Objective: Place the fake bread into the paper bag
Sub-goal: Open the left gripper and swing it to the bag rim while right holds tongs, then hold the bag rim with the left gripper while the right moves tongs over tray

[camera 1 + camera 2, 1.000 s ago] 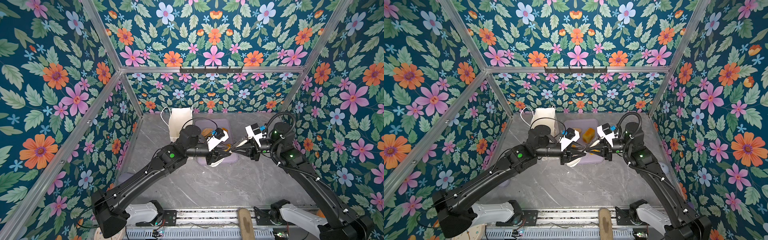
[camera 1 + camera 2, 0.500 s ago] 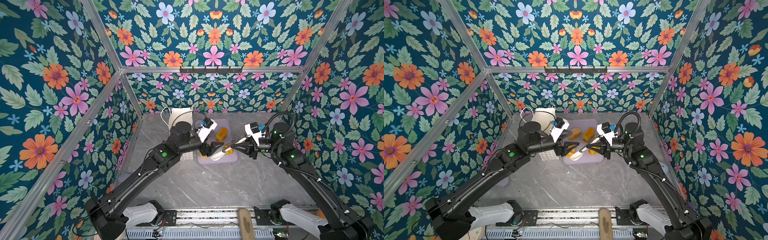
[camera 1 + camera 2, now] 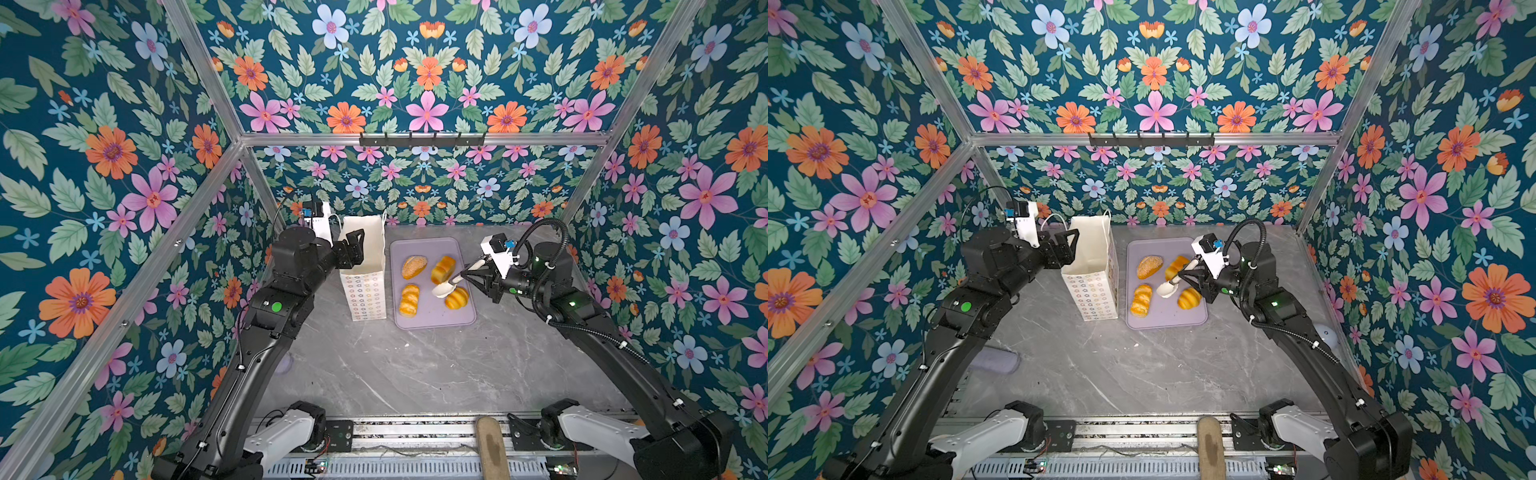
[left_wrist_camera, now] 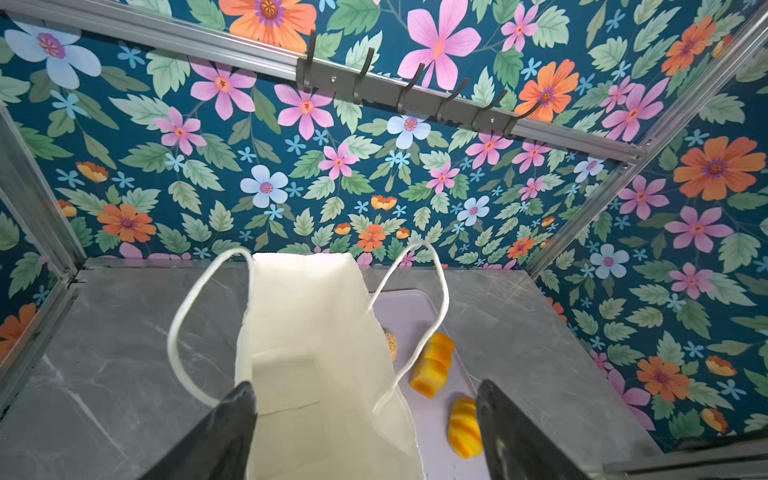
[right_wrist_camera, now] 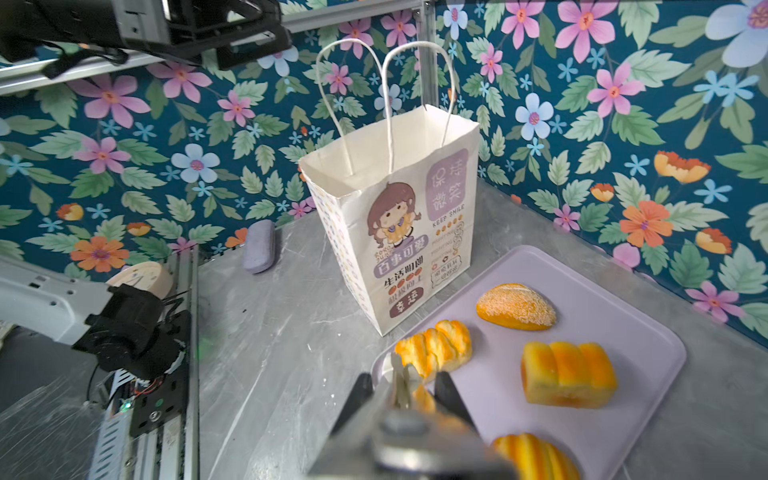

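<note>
Four pieces of fake bread (image 3: pixel 443 269) lie on the lavender tray (image 3: pixel 428 320). Just beside the tray stands the paper bag (image 3: pixel 365 291), with the left end effector (image 3: pixel 354 248) spread wide at its mouth. Above the tray, the right end effector (image 3: pixel 464 276) grips a pale tool (image 3: pixel 442 289).

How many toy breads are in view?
4, on the purple tray: seeded roll back left, blocky loaf back right, ridged loaf front left, striped bun front right. None visible in bag.
</note>
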`<state>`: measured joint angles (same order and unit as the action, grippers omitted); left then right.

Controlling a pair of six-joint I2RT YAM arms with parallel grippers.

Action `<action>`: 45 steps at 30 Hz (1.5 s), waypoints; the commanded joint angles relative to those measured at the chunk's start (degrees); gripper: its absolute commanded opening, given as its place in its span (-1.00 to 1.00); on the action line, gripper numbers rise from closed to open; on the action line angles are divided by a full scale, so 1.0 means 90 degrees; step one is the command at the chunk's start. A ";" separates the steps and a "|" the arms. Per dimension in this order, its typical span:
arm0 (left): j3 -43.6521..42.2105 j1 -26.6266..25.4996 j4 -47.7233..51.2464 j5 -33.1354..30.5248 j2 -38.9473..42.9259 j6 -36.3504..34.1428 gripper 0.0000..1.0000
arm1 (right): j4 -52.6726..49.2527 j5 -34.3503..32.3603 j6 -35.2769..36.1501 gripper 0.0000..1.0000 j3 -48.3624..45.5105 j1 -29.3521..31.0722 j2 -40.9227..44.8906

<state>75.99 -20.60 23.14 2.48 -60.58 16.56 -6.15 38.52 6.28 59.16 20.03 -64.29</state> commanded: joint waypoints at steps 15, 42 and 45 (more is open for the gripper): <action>-0.0578 0.0206 0.0320 -0.0944 0.0285 0.0465 0.73 | 0.0968 -0.0345 -0.0202 -0.13 -0.0429 0.0001 -0.0063; -0.0544 0.0640 0.1035 -0.0023 -0.0512 0.0729 0.70 | 0.1187 -0.0481 -0.0273 -0.07 -0.0528 -0.0004 -0.0126; -0.0547 0.0646 0.1111 -0.0070 -0.0637 0.0726 0.38 | 0.1294 -0.0481 -0.0326 -0.10 -0.0565 0.0001 -0.0152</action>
<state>70.76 -14.90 31.77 1.41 -65.71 22.72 1.87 34.28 4.03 54.24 20.03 -65.54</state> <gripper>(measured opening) 0.720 0.454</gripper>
